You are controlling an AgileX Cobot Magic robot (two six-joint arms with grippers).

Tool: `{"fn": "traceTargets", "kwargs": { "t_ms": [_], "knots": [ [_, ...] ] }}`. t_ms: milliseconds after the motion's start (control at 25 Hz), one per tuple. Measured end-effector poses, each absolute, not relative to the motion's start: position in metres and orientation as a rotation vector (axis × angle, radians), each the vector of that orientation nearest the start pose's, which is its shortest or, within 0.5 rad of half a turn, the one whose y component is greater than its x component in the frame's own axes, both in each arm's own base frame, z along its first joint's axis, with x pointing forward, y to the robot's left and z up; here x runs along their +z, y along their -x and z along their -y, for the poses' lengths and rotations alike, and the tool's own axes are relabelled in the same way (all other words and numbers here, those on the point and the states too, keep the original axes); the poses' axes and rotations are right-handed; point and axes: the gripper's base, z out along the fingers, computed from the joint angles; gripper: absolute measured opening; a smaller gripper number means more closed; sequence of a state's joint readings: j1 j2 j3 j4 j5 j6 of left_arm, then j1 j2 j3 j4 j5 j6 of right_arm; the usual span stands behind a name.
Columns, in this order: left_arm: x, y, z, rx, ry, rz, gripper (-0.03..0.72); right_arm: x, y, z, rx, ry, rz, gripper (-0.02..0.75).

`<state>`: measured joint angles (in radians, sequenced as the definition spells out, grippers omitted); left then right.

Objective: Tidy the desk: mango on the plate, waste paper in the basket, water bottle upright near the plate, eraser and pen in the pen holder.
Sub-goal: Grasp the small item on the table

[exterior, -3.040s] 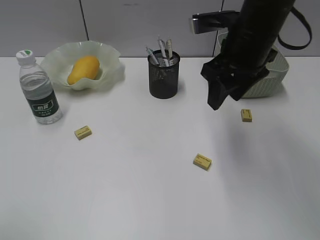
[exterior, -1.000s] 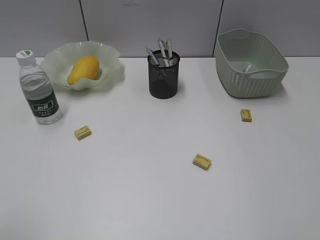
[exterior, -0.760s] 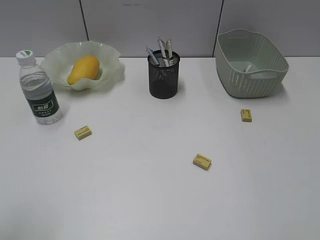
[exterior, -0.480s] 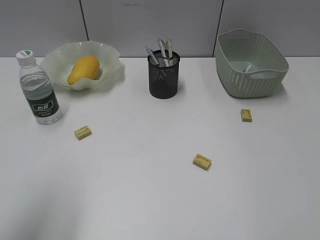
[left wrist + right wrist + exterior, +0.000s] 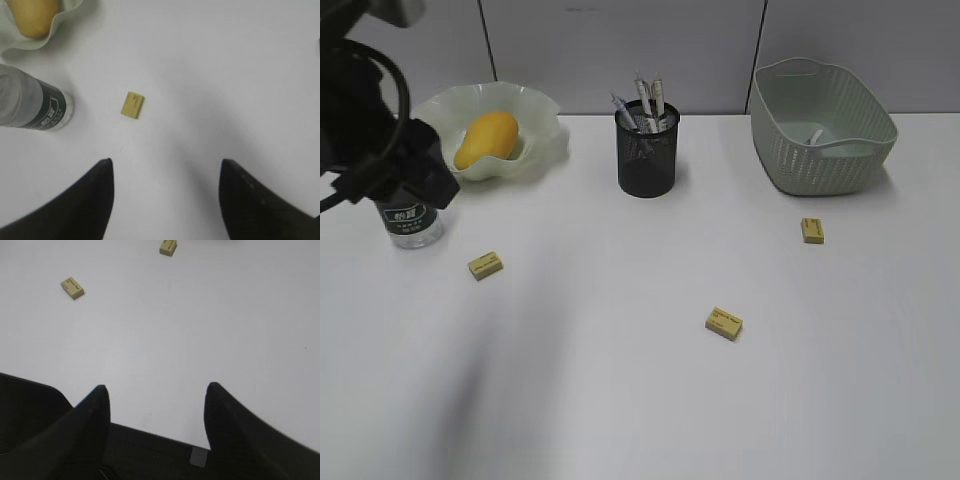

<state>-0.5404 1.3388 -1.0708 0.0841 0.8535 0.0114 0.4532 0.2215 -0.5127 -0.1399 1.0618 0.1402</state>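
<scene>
The mango point(image 5: 487, 139) lies on the pale green plate point(image 5: 545, 120). The water bottle point(image 5: 410, 222) stands upright left of the plate, mostly hidden by my left arm point(image 5: 385, 150). The pen holder point(image 5: 647, 160) holds several pens point(image 5: 645, 100). A small white piece, seemingly the waste paper point(image 5: 817, 136), lies in the basket point(image 5: 820, 165). Three yellow erasers lie on the desk point(image 5: 620, 400): left point(image 5: 486, 265), middle point(image 5: 724, 323), right point(image 5: 812, 230). My left gripper point(image 5: 166, 165) is open and empty above the left eraser point(image 5: 132, 105), beside the bottle point(image 5: 35, 105). My right gripper point(image 5: 157, 387) is open and empty.
The right wrist view shows two erasers point(image 5: 72, 287) point(image 5: 168, 247) far ahead of the jaws and the desk's dark front edge point(image 5: 165, 445) under them. The plate's rim point(image 5: 70, 22) and the mango point(image 5: 30, 15) show at the top left of the left wrist view.
The right arm, which hung in front of the basket three seconds ago, has left the exterior view. The left arm has just come in at the upper left, in front of the bottle.
</scene>
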Motion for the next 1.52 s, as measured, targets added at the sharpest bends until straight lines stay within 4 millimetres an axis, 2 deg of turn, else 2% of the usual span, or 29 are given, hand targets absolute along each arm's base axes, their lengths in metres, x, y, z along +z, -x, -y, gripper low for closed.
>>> {"fn": "traceTargets", "kwargs": {
  "t_ms": [240,520,720,1040,1280,1520],
  "knots": [
    [0.287,-0.279,0.155,0.004,-0.909,-2.593,0.502,0.279,-0.03,-0.002,0.146,0.362,-2.219,0.478],
    [0.248,-0.322,0.149,0.074,-1.08,-2.72,0.501,0.279,-0.03,-0.002,0.145,0.36,-2.219,0.477],
    [0.219,-0.337,0.153,0.073,-1.201,-2.75,0.503,0.279,-0.03,-0.002,0.145,0.36,-2.219,0.477],
    [0.17,-0.358,0.151,0.078,-1.276,-2.84,0.505,0.279,-0.03,-0.002,0.145,0.36,-2.218,0.477],
    [0.152,-0.382,0.144,0.028,-1.228,-2.869,0.505,0.279,-0.03,-0.002,0.145,0.36,-2.218,0.477],
    [0.14,-0.396,0.149,0.011,-1.233,-2.865,0.503,0.279,-0.03,-0.002,0.145,0.36,-2.218,0.477]
  ]
}}
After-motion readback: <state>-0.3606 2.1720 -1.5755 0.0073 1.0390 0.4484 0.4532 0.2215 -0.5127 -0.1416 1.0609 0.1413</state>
